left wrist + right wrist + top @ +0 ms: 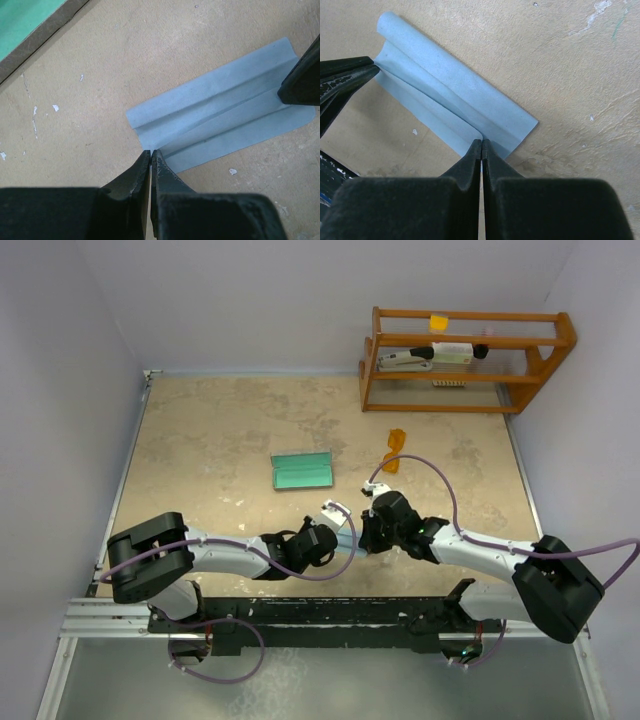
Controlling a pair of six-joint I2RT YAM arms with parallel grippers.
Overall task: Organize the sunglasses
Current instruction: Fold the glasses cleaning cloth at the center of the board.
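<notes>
The orange sunglasses [396, 449] lie on the table to the right of centre, in front of the shelf and apart from both arms. The grey case [303, 471] lies open with its green lining up; its corner [25, 22] shows in the left wrist view. A light blue cloth [220, 105] [455, 100], folded into long ridges, is stretched just above the table between the arms. My left gripper [151, 152] [338, 532] is shut on one end of it. My right gripper [481, 142] [368, 535] is shut on the opposite end.
A wooden shelf [465, 360] holding a few small items stands at the back right. White walls close the table on the left, back and right. The arms' black base rail [320, 615] runs along the near edge.
</notes>
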